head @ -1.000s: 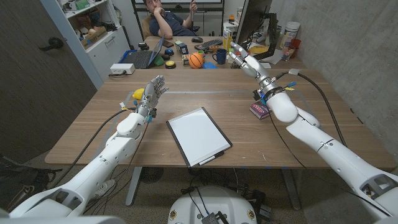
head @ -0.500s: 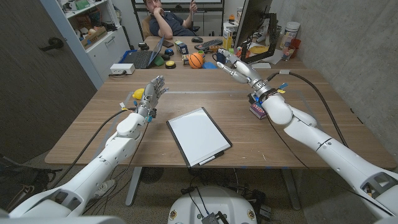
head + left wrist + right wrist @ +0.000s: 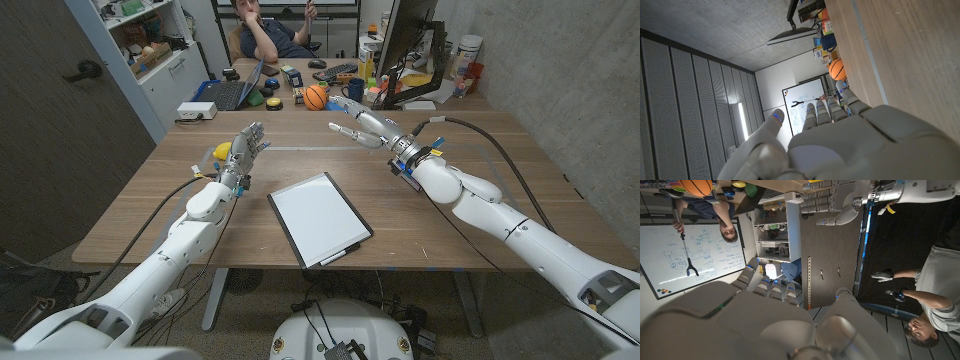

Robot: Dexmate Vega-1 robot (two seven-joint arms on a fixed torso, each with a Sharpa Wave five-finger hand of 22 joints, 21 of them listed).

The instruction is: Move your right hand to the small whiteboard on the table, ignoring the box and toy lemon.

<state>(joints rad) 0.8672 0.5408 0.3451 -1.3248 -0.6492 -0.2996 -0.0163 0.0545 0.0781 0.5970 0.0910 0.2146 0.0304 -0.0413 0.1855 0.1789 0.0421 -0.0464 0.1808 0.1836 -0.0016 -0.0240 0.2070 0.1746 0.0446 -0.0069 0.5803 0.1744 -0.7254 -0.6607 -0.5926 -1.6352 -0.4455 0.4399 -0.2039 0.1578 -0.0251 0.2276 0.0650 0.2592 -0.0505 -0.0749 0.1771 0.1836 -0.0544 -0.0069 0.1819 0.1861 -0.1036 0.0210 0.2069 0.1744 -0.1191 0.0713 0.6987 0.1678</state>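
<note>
Nearest me, in the lower middle of the head view, the small whiteboard (image 3: 320, 220) lies flat on the wooden table (image 3: 512, 185), turned at an angle, with a dark marker (image 3: 338, 255) along its near edge. Nothing touches it.

To the left of centre, my left hand (image 3: 246, 147) stands raised above the table, fingers straight and slightly apart, holding nothing. Just beyond it, partly hidden by the fingers, I see the yellow toy lemon (image 3: 222, 152). In the left wrist view the same hand (image 3: 840, 135) shows its palm, fingers reaching out together toward the far end of the room.

Right of centre and a little farther up the frame, my right hand (image 3: 362, 125) hangs above the table with its fingers spread and pointing toward the picture's left, empty. It is well apart from the whiteboard, beyond its far right corner.

Farther back stands a second table with an orange ball (image 3: 316, 96), a laptop (image 3: 222, 94) and a monitor (image 3: 398, 45). A person (image 3: 268, 32) sits behind it.
</note>
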